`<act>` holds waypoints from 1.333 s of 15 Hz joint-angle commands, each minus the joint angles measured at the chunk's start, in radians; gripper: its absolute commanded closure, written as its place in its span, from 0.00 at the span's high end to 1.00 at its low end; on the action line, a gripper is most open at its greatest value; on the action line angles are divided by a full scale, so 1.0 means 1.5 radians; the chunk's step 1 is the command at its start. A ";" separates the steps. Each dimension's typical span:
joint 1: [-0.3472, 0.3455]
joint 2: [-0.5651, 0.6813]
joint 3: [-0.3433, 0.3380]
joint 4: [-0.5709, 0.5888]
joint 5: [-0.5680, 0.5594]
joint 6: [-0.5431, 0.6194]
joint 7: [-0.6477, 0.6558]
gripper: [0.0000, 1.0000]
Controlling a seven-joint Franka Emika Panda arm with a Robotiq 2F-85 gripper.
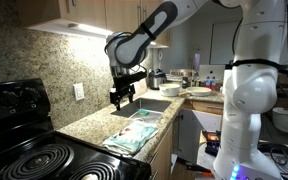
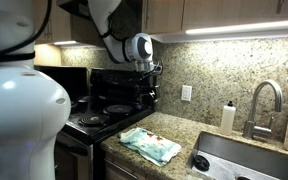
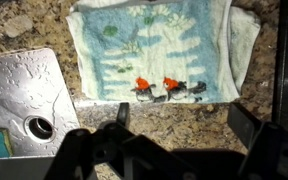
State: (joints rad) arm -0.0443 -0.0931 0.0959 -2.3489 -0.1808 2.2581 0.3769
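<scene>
Towel (image 3: 149, 50) flat on counter (image 3: 24, 22) | below gripper (image 3: 182, 122), slightly ahead | long side parallel to finger gap | jaws wide apart, empty

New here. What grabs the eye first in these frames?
A pale blue towel with two orange motifs lies spread on the granite counter, between the steel sink and the black stove. The gripper hangs open above the towel, touching nothing. The arm's bulky white base fills the near side in both exterior views.
</scene>
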 commanded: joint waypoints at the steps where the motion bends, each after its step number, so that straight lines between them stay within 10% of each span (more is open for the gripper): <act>1: 0.013 0.002 -0.013 0.002 -0.001 -0.002 0.000 1.00; 20: 0.010 0.215 -0.087 -0.025 0.032 0.204 -0.082 1.00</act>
State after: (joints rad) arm -0.0149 0.1825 -0.0134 -2.3657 -0.1762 2.4881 0.3230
